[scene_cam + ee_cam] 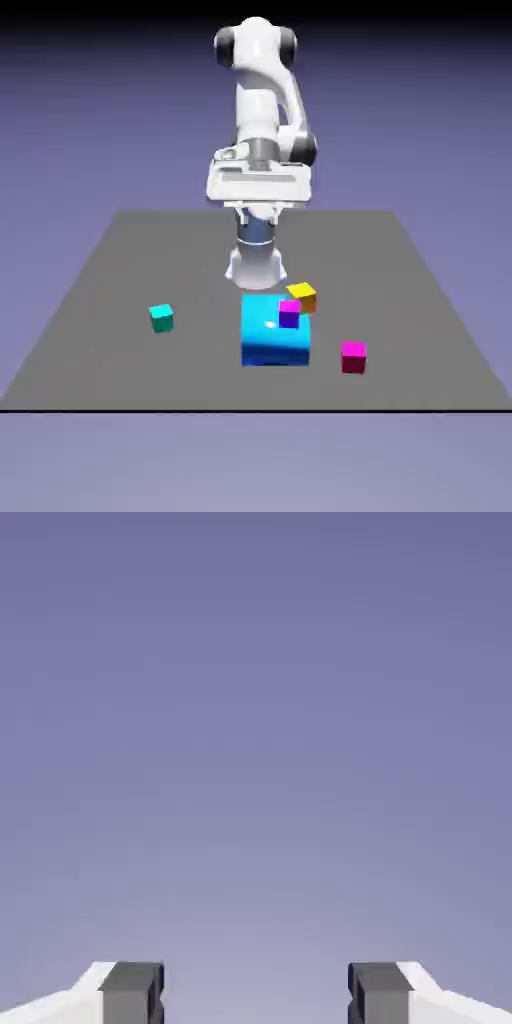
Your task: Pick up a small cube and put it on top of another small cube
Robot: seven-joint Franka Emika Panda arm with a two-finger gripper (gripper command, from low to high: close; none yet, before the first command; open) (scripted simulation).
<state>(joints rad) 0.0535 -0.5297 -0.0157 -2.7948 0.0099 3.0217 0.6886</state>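
Note:
The small cube [353,356], magenta on top with dark crimson sides, rests on the grey table [100,300] toward the exterior view's right front. The other small cube [161,318], teal, sits apart from it on the exterior view's left. My gripper [258,192] hangs high above the table's far middle, well clear of both cubes. In the hand view my gripper [256,998] is open. Its two grey fingertips [132,994] stand wide apart with nothing between them. That view holds only the blue-violet backdrop, and no cube shows in it.
A large bright blue cylinder lies mid-table between the two small cubes. A magenta cube with purple sides [289,313] shows at its upper right corner. A yellow-orange cube [302,296] lies just behind.

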